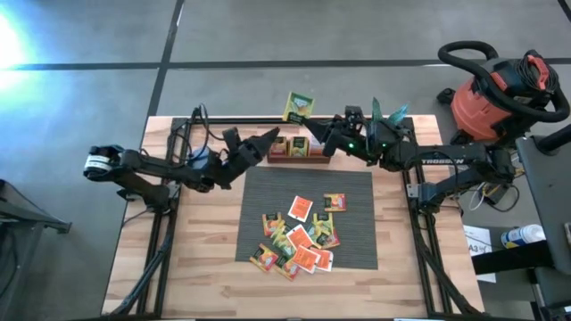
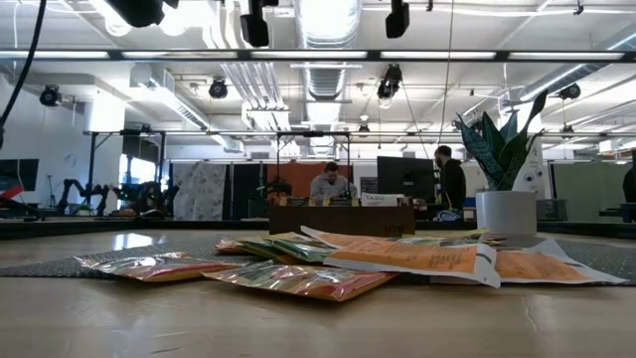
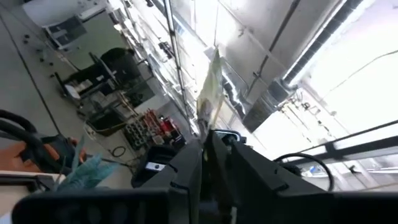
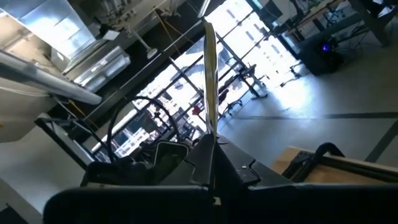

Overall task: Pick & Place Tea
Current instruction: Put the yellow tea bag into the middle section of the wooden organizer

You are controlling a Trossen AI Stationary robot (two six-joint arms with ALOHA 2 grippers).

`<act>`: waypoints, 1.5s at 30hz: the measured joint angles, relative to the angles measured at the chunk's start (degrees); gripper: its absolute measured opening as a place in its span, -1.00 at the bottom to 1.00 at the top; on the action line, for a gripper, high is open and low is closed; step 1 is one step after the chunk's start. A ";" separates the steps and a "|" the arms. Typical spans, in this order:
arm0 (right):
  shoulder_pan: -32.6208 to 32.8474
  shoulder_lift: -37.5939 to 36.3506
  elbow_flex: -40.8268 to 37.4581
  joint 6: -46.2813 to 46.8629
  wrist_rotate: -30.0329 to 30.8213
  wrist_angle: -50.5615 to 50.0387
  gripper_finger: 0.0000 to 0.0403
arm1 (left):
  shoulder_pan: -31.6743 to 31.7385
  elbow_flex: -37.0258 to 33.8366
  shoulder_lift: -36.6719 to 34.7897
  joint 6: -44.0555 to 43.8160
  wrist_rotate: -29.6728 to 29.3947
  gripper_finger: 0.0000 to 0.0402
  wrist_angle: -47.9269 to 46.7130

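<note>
Tea sachet [image 1: 300, 107] pinched by one end effector — right [image 1: 312, 127] — above tray [image 1: 299, 156].

Around me the grey concrete floor [image 1: 268, 36] is gleaming under ceiling lights [image 2: 328, 20], a red shop vacuum [image 1: 500, 94] is sitting beside my wooden table [image 1: 205, 259], and two people are working at desks beyond a potted plant [image 2: 505, 169].

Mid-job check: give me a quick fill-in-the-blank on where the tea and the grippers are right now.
The right gripper is ___ on one raised tea sachet.
The other sachets lie on the ribbed grey ___.
The red vacuum stands on the floor on the ___ arm's side.
Missing words: shut; mat; right.
</note>
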 joint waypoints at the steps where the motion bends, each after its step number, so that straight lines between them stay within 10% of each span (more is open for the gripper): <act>1: 0.00 0.39 0.27 0.11 -0.71 0.00 -0.96 | 0.20 -0.01 0.22 -0.19 -0.01 -0.58 0.03; 35: 0.00 8.29 7.38 1.26 -6.92 -4.45 -0.96 | 1.36 0.12 0.64 5.58 0.82 -0.58 0.47; 45: 0.00 9.43 7.19 -0.58 -7.07 -7.48 -0.96 | 1.34 0.12 0.64 5.40 -0.84 -0.96 -5.08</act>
